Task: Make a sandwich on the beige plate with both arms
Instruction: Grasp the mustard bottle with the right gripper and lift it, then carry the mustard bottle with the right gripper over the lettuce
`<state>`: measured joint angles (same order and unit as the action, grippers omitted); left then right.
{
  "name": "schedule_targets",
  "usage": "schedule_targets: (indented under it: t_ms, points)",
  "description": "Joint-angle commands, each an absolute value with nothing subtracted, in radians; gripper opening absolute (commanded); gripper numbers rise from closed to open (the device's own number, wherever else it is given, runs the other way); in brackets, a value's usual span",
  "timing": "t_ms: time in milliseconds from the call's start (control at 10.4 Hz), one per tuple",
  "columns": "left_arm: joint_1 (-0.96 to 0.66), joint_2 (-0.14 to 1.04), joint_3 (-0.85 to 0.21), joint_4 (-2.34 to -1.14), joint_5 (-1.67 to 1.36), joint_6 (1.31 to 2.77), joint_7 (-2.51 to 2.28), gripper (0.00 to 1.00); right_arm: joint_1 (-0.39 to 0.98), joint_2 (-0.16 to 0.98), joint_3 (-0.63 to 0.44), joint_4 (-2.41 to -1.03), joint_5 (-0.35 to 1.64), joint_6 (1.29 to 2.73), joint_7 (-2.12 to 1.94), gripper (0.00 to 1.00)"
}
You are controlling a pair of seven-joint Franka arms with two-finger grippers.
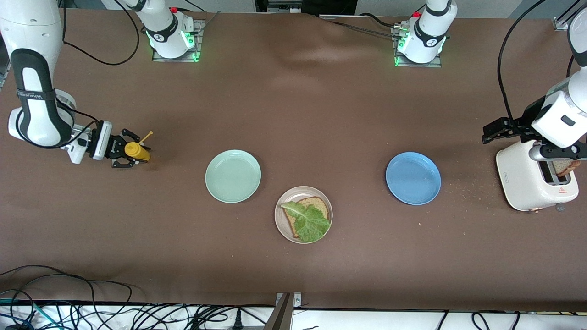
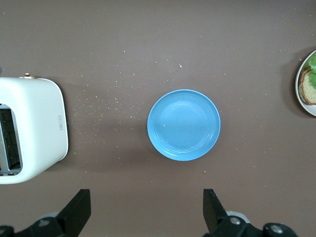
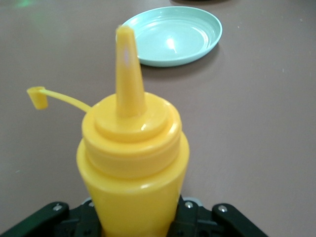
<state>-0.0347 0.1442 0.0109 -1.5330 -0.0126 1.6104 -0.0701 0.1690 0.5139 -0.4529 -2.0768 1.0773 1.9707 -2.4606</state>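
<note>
front / sandwich: half built. One bread slice (image 1: 310, 211) with lettuce (image 1: 308, 221) on top, lying on the beige plate (image 1: 281, 224), which is nearer the camera than the mint plate (image 1: 233, 176) and blue plate (image 1: 413, 178).
front / second slice: brown slice (image 1: 565, 167) poking out of the toaster (image 1: 527, 182) slot at the left arm's end.
front / right gripper (image 1: 123, 150): at the right arm's end of the table, fingers either side of a yellow bottle (image 1: 136, 151), cap flipped off.
left wrist / left gripper (image 2: 147, 210): wide open, empty, hanging over the table by the blue plate; toaster in view.
right wrist / bottle: sits between the fingers, apparently gripped at the body.
handling / bottle: judged light, soft-walled, slick plastic; hold mid-body, squeeze gently or it squirts.
handling / bread: light, crumbly, bends; pinch by the crust edge sticking up.
handling / lettuce: limp, may slide off.
</note>
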Motion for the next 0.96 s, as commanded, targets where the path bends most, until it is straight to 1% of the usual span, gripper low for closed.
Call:
schedule_targets:
  t_ms: [0,193,385,578,674,771,867]
  points:
    - [-0.037,0.156,0.014,-1.502,-0.023,1.588,-0.069,1.00,0.321,0.502,-0.460,-2.043,1.089,2.095,-2.381,0.00]
    - [-0.037,0.156,0.014,-1.500,-0.023,1.588,-0.069,1.00,0.463,0.491,-0.466,-1.999,1.040,2.186,-2.176,0.00]
    - [-0.037,0.156,0.012,-1.500,-0.023,1.588,-0.069,1.00,0.585,0.491,-0.465,-1.903,0.877,2.239,-1.869,0.00]
    - [-0.037,0.156,0.014,-1.502,-0.023,1.588,-0.069,1.00,0.684,0.506,-0.460,-1.766,0.618,2.249,-1.497,0.00]
    - [-0.037,0.156,0.014,-1.502,-0.023,1.588,-0.069,1.00,0.730,0.534,-0.457,-1.699,0.492,2.241,-1.330,0.00]
    - [-0.037,0.156,0.012,-1.502,-0.023,1.588,-0.069,1.00,0.768,0.563,-0.456,-1.650,0.413,2.237,-1.186,0.00]
    - [-0.037,0.156,0.014,-1.502,-0.023,1.588,-0.069,1.00,0.805,0.595,-0.454,-1.610,0.387,2.229,-1.090,0.00]
